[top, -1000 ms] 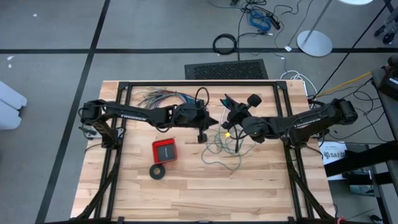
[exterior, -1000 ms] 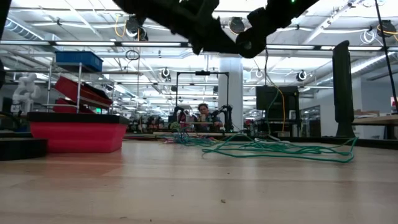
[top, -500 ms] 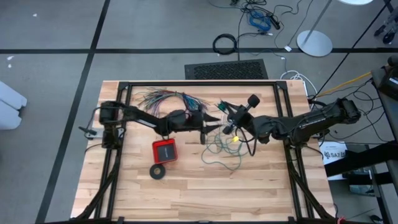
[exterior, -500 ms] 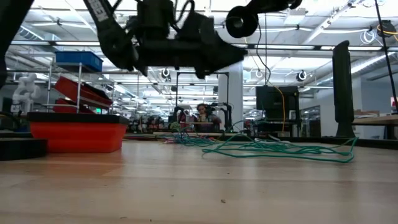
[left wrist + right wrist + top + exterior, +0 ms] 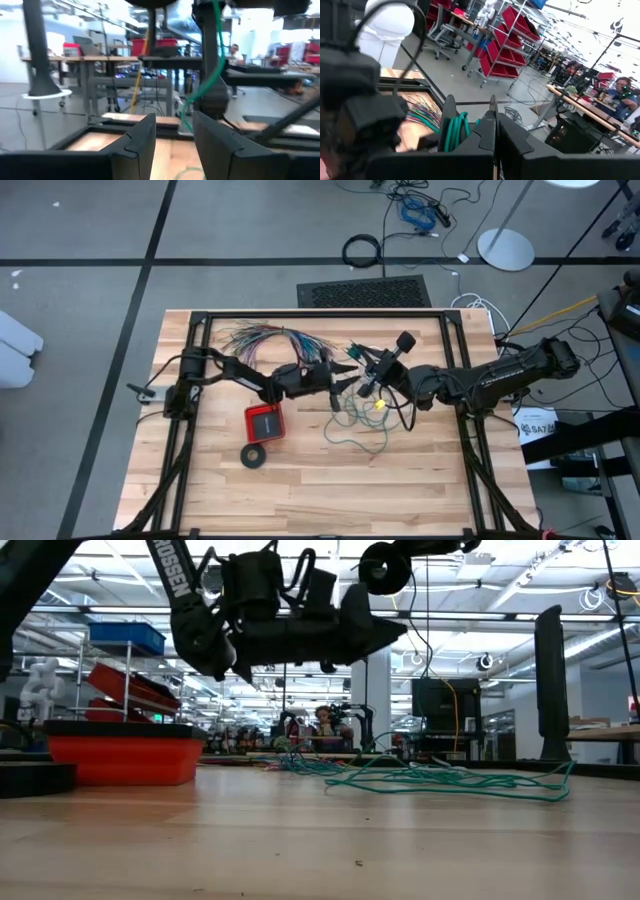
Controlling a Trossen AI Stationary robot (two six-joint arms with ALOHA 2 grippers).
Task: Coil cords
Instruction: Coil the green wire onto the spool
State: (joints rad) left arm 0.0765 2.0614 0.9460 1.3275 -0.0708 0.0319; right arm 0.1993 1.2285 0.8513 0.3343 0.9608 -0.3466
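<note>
The teal-green cord lies as a loose tangle (image 5: 362, 425) on the wood at mid-table, seen flat along the tabletop (image 5: 440, 780) in the low view. One strand (image 5: 216, 55) rises from it to my right gripper (image 5: 358, 360), which hovers shut above the tangle's far side, about level and pointing toward the table's left. My left gripper (image 5: 343, 380) faces it from the left, roughly level and above the table. Its fingers (image 5: 172, 132) stand open with nothing between them, just short of the hanging strand. My right gripper is shut on the teal cord. Several turns of it (image 5: 454, 131) sit bunched against the side of the fingers (image 5: 485, 125). The exact pinch point is hidden by the fingers. Below the gripper the strand hangs slack to the tangle on the table.
A fanned bundle of many-coloured wires (image 5: 265, 337) lies at the far left of centre. A red box (image 5: 265, 422) and a black tape ring (image 5: 254, 455) sit near the left arm. The black frame rails (image 5: 320, 313) border the table. Bare wood lies toward the near edge.
My left gripper has tipped up to about level, reaching toward the right gripper. My right gripper has risen slightly and turned, still holding the teal strand. The tangle on the table has stayed put.
</note>
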